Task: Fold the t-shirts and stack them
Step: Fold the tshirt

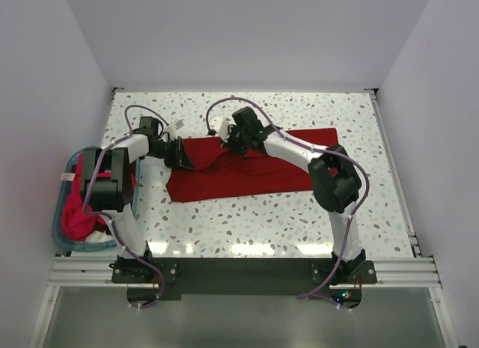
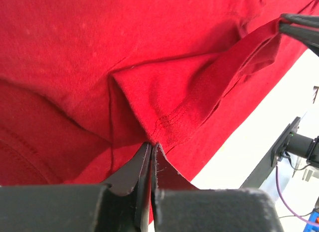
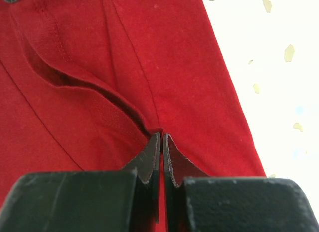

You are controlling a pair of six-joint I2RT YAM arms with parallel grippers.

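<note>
L end effector (image 2: 151, 146) pinched shut on crimson t-shirt (image 2: 99, 52) hem. R end effector (image 3: 162, 136) clamps a fold of it too, bench (image 3: 279, 67) just to its right.

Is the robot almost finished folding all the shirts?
Just starting. No folded stack shows anywhere. The left hand and right hand each pinch the crimson t-shirt lying on the table. Pinkish-red shirts wait in the basket.

teal basket (image 1: 57, 232) was half hidden behind the left arm (image 1: 105, 179), pinkish-red shirts (image 1: 75, 213) in it mostly covered, their count unclear, crimson t-shirt (image 1: 247, 176) masked along its far edge under the left gripper (image 1: 183, 159) and right gripper (image 1: 227, 144), its outline ran off both wrist views' edges
</note>
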